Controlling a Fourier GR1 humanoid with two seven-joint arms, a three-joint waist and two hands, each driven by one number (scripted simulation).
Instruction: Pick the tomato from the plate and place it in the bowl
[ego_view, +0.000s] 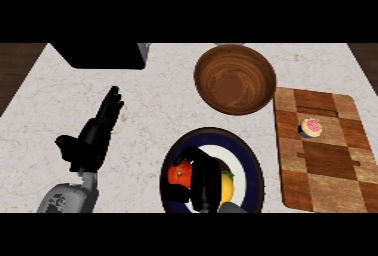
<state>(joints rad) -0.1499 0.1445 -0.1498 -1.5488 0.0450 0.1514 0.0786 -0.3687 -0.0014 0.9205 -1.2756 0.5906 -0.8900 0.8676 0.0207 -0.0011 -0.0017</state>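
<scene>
the right hand (198, 175) hangs over the plate (252, 165), fingers curled round the tomato (178, 174), hiding part of it; much of its red shows at the hand's left, another fruit, yellow, at its right. whether the tomato sits on the plate or is lifted off it cannot be told. the plate's near rim is cut off. the wooden bowl (235, 78) stands beyond the plate on the counter (155, 115). the left hand (92, 137) rests open, fingers straight, well left of the plate. a small pink-topped thing (311, 127) sits on the cutting board (321, 155). no writing shows.
</scene>
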